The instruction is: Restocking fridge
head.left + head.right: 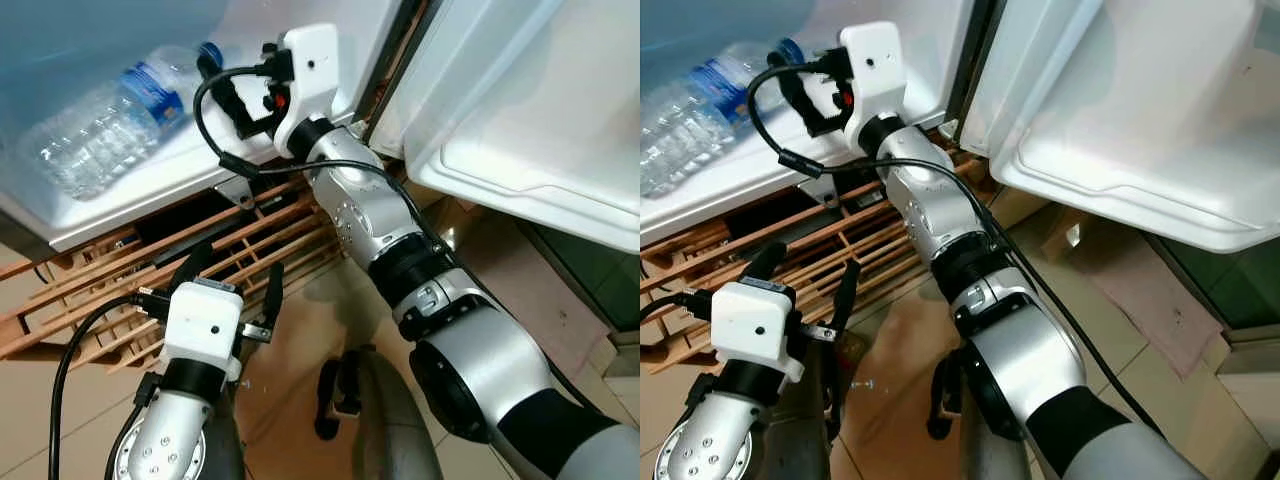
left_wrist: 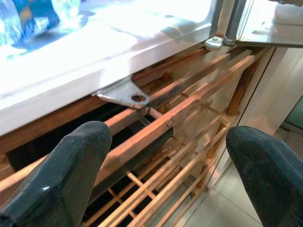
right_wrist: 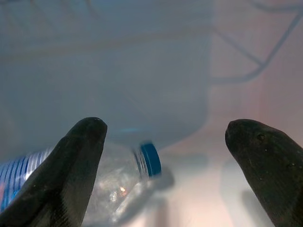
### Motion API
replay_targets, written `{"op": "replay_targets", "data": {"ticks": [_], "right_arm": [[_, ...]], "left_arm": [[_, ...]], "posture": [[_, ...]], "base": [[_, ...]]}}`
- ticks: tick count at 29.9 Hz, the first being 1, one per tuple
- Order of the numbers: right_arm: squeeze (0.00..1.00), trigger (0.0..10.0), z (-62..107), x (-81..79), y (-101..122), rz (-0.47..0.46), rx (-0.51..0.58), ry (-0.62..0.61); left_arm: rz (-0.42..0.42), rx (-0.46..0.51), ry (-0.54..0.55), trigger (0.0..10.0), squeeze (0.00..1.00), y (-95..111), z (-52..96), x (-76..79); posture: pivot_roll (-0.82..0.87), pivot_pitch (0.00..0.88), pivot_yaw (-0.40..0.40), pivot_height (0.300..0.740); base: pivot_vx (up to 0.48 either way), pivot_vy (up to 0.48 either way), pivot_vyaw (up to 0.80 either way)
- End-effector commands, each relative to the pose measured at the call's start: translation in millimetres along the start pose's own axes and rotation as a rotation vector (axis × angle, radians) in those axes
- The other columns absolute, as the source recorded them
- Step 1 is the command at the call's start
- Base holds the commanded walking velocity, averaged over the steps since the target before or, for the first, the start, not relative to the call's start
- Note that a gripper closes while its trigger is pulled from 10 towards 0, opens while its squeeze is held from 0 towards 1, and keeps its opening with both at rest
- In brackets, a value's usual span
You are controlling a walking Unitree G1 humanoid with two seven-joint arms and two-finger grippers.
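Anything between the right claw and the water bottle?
Nothing: the right wrist view shows the open right claw just short of the water bottle's blue cap, bare gap between.

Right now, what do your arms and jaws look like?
Two shiny silver jointed arms with black bands, each ending in a white boxy wrist block and two long black fingers. Looping black cables run to the right gripper and the left gripper.

bottle [image 1: 95, 125] base cut by frame edge | label txt blurred, unreadable

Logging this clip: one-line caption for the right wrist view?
Open right gripper facing a water bottle lying on its side inside the fridge.
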State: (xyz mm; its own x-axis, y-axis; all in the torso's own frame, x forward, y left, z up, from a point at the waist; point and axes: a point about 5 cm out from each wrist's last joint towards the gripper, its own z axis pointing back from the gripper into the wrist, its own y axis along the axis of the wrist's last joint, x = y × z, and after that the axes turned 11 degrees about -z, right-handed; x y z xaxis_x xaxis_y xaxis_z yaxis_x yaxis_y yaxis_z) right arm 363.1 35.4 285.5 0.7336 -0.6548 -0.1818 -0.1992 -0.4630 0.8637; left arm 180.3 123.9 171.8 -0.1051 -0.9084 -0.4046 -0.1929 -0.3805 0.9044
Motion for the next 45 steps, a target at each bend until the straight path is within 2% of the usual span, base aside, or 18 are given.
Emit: {"op": "replay_targets", "data": {"ticks": [1,2,4,5,6,8,11,12,13,14,18,20,23,24,27,34,38,45], "right_arm": [[0.0,10.0,-14.8,-94.5,-21,-0.197,0.019,0.185],[0.0,10.0,-6.3,-84.7,-26,-0.186,0.006,0.183],[0.0,10.0,-2.6,-81.1,-28,-0.186,0.001,0.183],[0.0,10.0,13.2,-72.4,-34,-0.162,-0.014,0.198],[0.0,10.0,13.2,-72.4,-34,-0.162,-0.014,0.198],[0.0,10.0,27.5,-66.0,-37,-0.158,-0.025,0.205],[0.0,10.0,54.5,-43.9,-41,-0.149,-0.057,0.121],[0.0,10.0,54.5,-43.9,-41,-0.149,-0.057,0.121],[0.0,10.0,68.2,-30.4,-42,-0.144,-0.075,0.055],[0.0,10.0,68.2,-30.4,-42,-0.144,-0.075,0.055],[0.0,10.0,88.6,-11.3,-41,-0.092,-0.087,-0.028],[0.0,10.0,105.0,-2.1,-36,-0.082,-0.105,-0.084],[0.0,10.0,107.2,-4.0,-37,-0.104,-0.115,-0.081],[0.0,10.0,105.3,-8.0,-37,-0.178,-0.119,-0.08],[0.0,10.0,99.6,-9.5,-37,-0.226,-0.123,-0.073],[0.0,10.0,95.1,-2.6,-37,-0.164,-0.143,-0.065],[0.0,10.0,98.4,8.7,-38,-0.117,-0.172,-0.09],[0.0,10.0,98.3,13.9,-41,-0.101,-0.19,-0.107]], "left_arm": [[0.01,-0.011,-0.01,10.0,0.0,-2,2.1,4.4],[0.011,-0.013,-0.011,10.0,0.0,-2,2.1,4.6],[0.011,-0.013,-0.011,10.0,0.0,-2,2.2,4.7],[0.008,-0.015,-0.014,10.0,0.0,-3,1.9,5.2],[0.008,-0.015,-0.014,10.0,0.0,-3,1.9,5.2],[0.012,-0.023,-0.016,10.0,0.0,-4,1.1,5.8],[0.003,-0.068,0.013,10.0,0.0,-12,-3.8,3.0],[0.003,-0.068,0.013,10.0,0.0,-12,-3.8,3.0],[-0.008,-0.094,0.028,10.0,0.0,-17,-8.2,0.4],[-0.008,-0.094,0.028,10.0,0.0,-17,-8.2,0.4],[-0.02,-0.082,0.031,10.0,0.0,-20,-16.5,-2.1],[-0.025,-0.058,0.035,10.0,0.0,-21,-26.4,-4.1],[-0.03,-0.049,0.037,10.0,0.0,-22,-32.3,-5.2],[-0.033,-0.036,0.036,10.0,0.0,-23,-37.0,-4.9],[-0.049,-0.034,0.051,10.0,0.0,-25,-40.9,-6.5],[-0.049,-0.039,0.088,10.0,0.0,-29,-48.9,-12.3],[0.012,-0.036,0.13,10.0,0.0,-28,-52.7,-15.2],[0.024,-0.052,0.155,10.0,0.0,-32,-60.6,-12.9]], "posture": [[0.21,0.346,-0.217,0.66],[0.19,0.349,-0.214,0.66],[0.19,0.349,-0.214,0.66],[0.18,0.35,-0.212,0.66],[0.18,0.35,-0.212,0.66],[0.18,0.35,-0.211,0.66],[0.17,0.329,-0.21,0.66],[0.17,0.329,-0.21,0.66],[0.17,0.31,-0.208,0.66],[0.17,0.31,-0.208,0.66],[0.16,0.261,-0.199,0.66],[0.15,0.228,-0.189,0.66],[0.15,0.195,-0.179,0.66],[0.15,0.173,-0.177,0.66],[0.16,0.147,-0.183,0.66],[0.18,0.119,-0.189,0.66],[0.18,0.094,-0.18,0.66],[0.17,0.081,-0.182,0.66]], "base": [[0.0,0.0,0.0],[0.0,0.0,0.0],[0.0,0.0,0.0],[0.0,0.0,0.0],[0.0,0.0,0.0],[0.0,0.0,0.0],[0.0,0.0,0.0],[0.0,0.0,0.0],[0.0,0.0,0.0],[0.0,0.0,0.0],[0.0,0.0,0.0],[0.0,0.0,0.0],[0.0,0.0,0.0],[0.0,0.0,0.0],[0.0,0.0,0.0],[0.0,0.0,0.0],[0.0,0.472,0.0],[0.0,0.476,0.0]]}}
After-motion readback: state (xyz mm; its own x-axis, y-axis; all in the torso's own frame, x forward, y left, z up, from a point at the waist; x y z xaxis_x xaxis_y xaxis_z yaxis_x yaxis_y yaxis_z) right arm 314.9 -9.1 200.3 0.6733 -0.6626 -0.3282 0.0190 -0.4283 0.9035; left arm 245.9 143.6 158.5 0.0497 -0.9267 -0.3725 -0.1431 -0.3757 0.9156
